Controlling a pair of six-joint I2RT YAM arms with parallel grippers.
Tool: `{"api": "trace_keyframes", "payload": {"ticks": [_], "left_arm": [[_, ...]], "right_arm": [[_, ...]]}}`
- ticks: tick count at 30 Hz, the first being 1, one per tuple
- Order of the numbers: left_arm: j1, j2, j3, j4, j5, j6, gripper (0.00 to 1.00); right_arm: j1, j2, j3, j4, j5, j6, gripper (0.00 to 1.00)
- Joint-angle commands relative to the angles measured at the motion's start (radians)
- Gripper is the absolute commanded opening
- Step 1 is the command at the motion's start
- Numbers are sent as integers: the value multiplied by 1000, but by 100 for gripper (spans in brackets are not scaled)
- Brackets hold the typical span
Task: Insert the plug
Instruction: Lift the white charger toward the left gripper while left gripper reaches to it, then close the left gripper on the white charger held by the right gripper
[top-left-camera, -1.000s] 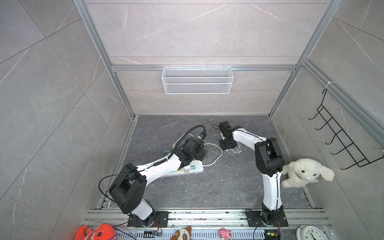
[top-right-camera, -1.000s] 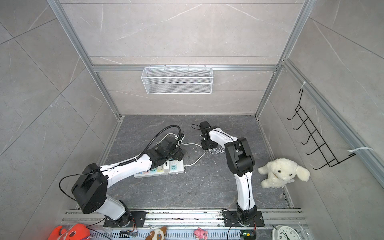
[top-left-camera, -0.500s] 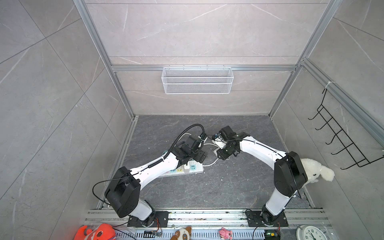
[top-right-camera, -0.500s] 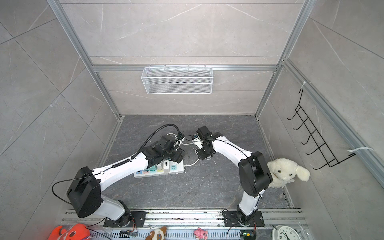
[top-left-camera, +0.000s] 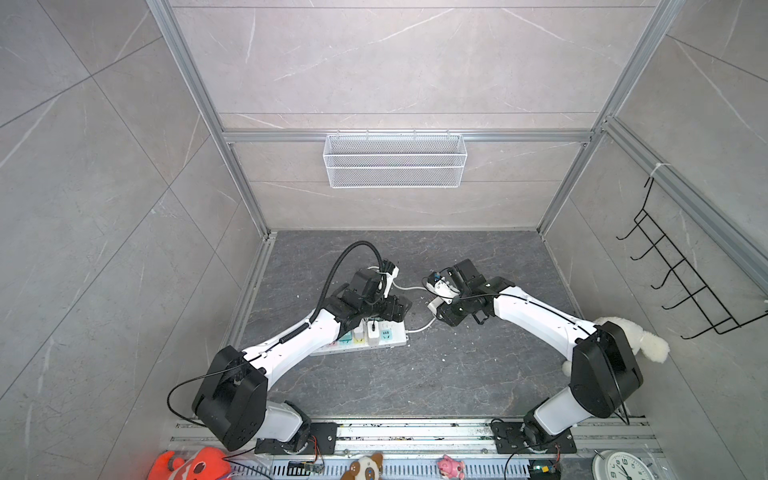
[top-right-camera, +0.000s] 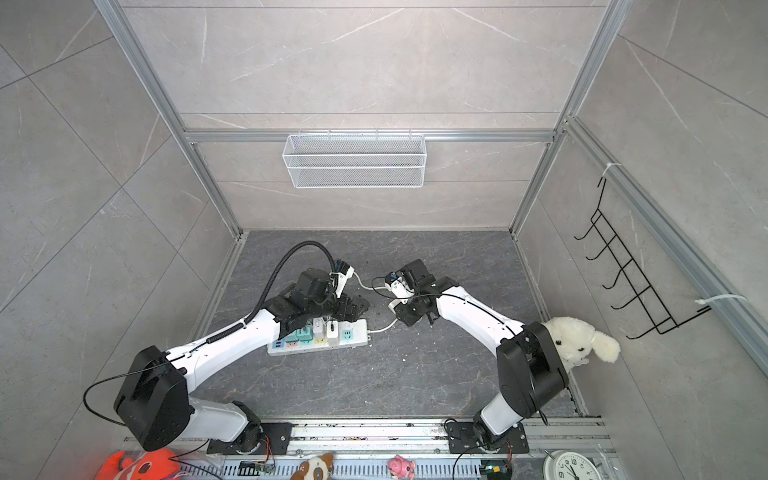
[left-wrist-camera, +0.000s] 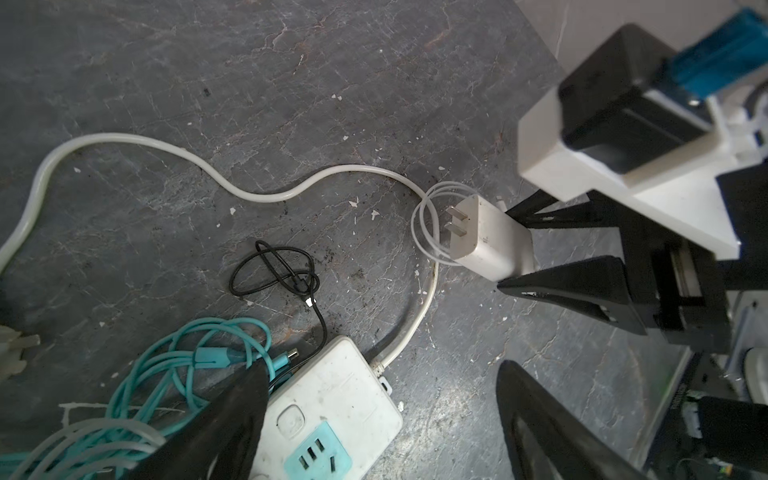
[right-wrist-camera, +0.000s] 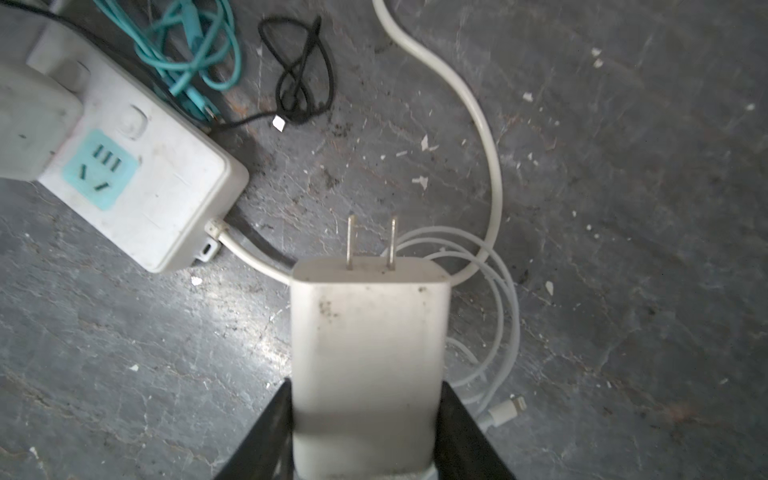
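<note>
Your plug is clamped by its rear end in the right jaws, held a hand's width above the tabletop near the power strip. Its prongs are kept bare and aimed forward, so they can likely go straight into the free teal socket. The left jaws stand apart over the strip's end, apparently ready to take the plug from the right jaws.

3 walls of pale grey marble-look tile, aluminium frame posts at corners. Dark grey stone floor, scuffed, white-flecked. 1 white wire basket on back rail. 1 black hook rack on side wall.
</note>
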Motion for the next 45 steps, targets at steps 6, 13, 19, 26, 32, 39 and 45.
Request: {"api": "trace_keyframes", "payload": {"ticks": [6,13,19,26,32,39,45], "left_arm": [[4,65,109,69,216,-129,84],[24,117,126,81,246,-147,78],[34,153,120,134,281,-181,76],[29,207,132,220,347,-247,71],[21,224,133,228,361,-258,70],[20,261,148,249,397,-272,63],[8,272,155,234,418,-275,56]], "right_arm": [[28,-50,-18,60,-33,-25,26],[30,-84,-31,74,-54,-24,26],[31,-131,-51,100,-109,-21,26],[34,-132,-49,108,-112,-23,26],[42,-119,-35,111,-113,-24,26],[50,-107,-26,109,-114,-30,26],[50,-109,-20,114,-111,-34,26]]}}
